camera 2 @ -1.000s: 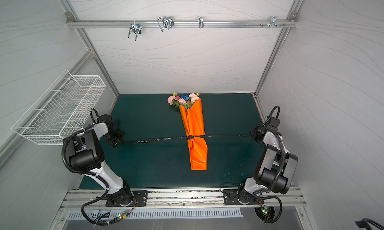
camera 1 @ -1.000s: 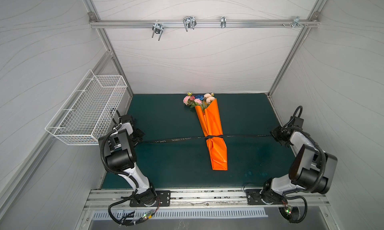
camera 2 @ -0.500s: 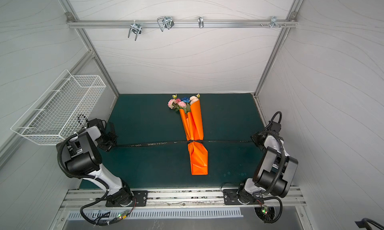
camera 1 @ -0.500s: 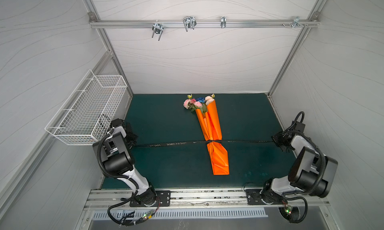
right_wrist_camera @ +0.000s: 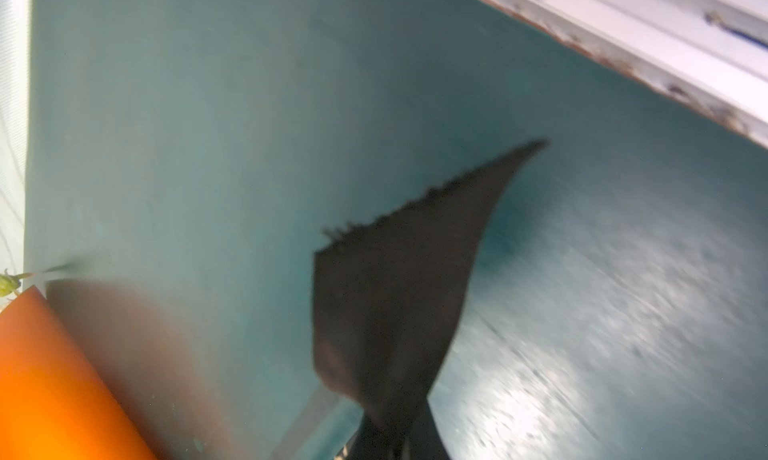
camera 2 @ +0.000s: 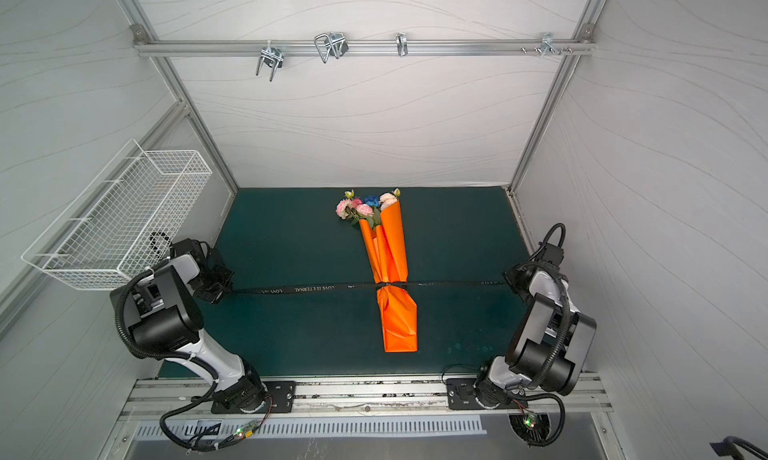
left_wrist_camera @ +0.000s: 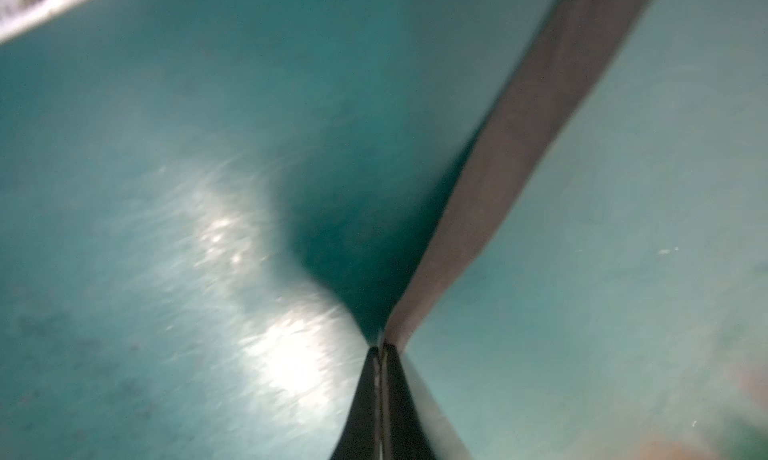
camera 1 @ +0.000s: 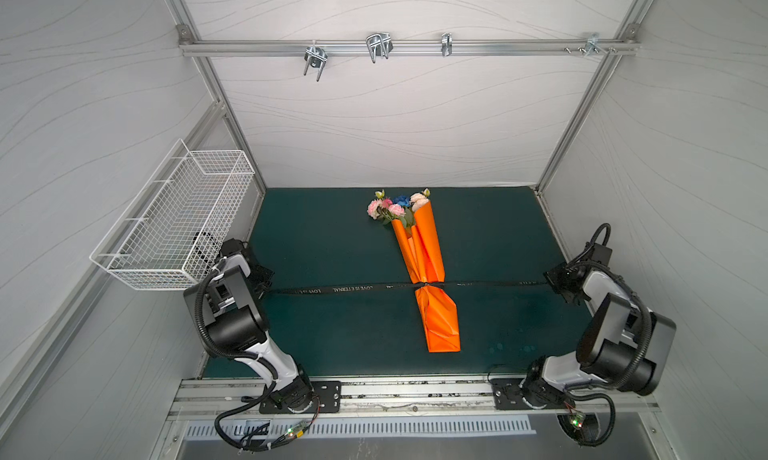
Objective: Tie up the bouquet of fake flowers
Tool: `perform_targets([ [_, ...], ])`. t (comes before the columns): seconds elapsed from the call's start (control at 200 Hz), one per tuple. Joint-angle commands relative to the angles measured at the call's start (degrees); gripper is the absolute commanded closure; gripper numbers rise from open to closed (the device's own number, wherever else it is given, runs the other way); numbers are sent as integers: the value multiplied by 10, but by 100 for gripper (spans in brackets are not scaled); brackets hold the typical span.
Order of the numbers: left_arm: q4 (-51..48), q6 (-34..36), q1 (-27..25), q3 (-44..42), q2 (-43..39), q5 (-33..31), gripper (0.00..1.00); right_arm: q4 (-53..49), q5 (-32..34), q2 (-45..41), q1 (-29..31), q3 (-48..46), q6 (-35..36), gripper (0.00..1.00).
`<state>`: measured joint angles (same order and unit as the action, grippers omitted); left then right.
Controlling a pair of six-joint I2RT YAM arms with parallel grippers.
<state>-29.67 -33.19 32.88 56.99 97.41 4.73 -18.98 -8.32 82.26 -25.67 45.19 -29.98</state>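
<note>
Ribbon (camera 1: pixel 340 289) drawn tauter round bouquet (camera 1: pixel 397 206); left end effector (camera 1: pixel 266 289) and right end effector (camera 1: pixel 549 282) clamped on it.

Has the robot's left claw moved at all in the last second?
Yes. The left gripper, shut on the black ribbon, has drawn outward toward the wire basket on the left wall, and slightly toward the front.

green mat (camera 1: pixel 324 237): covers table | orange paper wrap (camera 1: pixel 424 254): mid-table, lying back-to-front | black printed ribbon (camera 1: pixel 340 289): taut from left edge to right edge, cinched around wrap | white wire basket (camera 1: pixel 174 225): left wall | metal hooks (camera 1: pixel 378 48): back-wall rail
</note>
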Motion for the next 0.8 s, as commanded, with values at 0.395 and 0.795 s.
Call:
perform_targets([
  [0.395,148,-77,-175,-102,-141,34,100,-33,36,125,108,139,25,40],
  [0.795,157,-84,-222,-126,-162,54,100,-91,27,-72,171,45,-22,18],
])
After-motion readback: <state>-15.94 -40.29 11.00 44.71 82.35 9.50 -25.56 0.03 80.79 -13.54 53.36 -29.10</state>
